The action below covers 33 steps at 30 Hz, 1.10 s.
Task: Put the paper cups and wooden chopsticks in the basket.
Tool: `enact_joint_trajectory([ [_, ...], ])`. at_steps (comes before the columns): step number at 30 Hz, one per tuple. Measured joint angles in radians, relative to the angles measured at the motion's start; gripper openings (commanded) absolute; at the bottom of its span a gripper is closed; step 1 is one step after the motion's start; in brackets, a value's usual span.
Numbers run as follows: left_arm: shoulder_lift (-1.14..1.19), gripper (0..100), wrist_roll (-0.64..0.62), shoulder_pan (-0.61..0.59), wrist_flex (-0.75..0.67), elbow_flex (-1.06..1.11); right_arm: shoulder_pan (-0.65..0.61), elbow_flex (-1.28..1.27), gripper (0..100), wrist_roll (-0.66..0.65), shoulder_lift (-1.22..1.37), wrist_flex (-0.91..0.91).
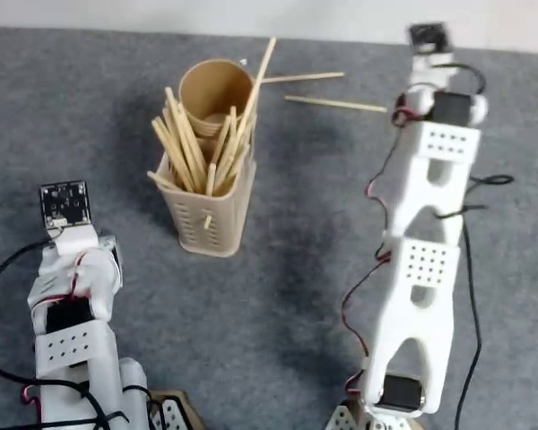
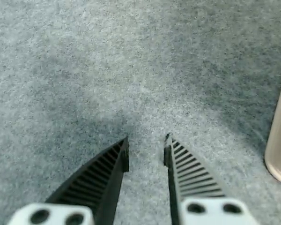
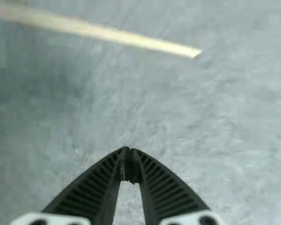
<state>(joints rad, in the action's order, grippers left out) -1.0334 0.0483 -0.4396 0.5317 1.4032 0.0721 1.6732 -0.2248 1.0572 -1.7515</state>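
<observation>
Left pincer (image 2: 146,139) open above the surface (image 2: 84,70), basket (image 2: 280,136) near its side. Right pincer (image 3: 127,152) closed and empty, one chopstick (image 3: 98,32) lying ahead of it.

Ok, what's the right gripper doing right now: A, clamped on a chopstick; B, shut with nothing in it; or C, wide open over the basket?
B: in the right wrist view the right gripper has its fingertips together with nothing between them, and a chopstick lies apart from it on the grey mat.
</observation>
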Motion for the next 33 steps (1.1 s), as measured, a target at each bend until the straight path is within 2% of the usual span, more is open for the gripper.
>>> enact_joint_trajectory([
  [5, 0.0, 15, 0.0, 0.0, 0.0, 0.0, 0.012, -0.043, 0.4, 0.046, -0.195, 0.0],
  [8, 0.0, 15, 0.0, 0.015, 0.0, 0.0, 0.014, -0.272, 0.4, 0.046, -0.384, 0.0],
  [15, 0.0, 15, 0.046, 0.074, 0.117, -0.054, 0.012, -1.088, 0.5, -0.025, -0.982, 0.028],
  [22, 0.0, 15, 0.049, 0.259, 0.124, -0.02, 0.012, -1.921, 0.5, -0.026, -1.654, 0.402],
  [27, 0.0, 15, 0.049, 0.322, 0.124, 0.057, 0.014, -2.636, 0.5, -0.037, -2.082, 0.709],
  [30, 0.0, 15, 0.049, 0.338, 0.121, 0.11, 0.012, -2.963, 0.5, -0.08, -2.271, 0.755],
  [33, 0.0, 15, 0.049, 0.339, 0.072, 0.169, 0.012, -3.127, 0.5, -0.095, -2.423, 0.763],
])
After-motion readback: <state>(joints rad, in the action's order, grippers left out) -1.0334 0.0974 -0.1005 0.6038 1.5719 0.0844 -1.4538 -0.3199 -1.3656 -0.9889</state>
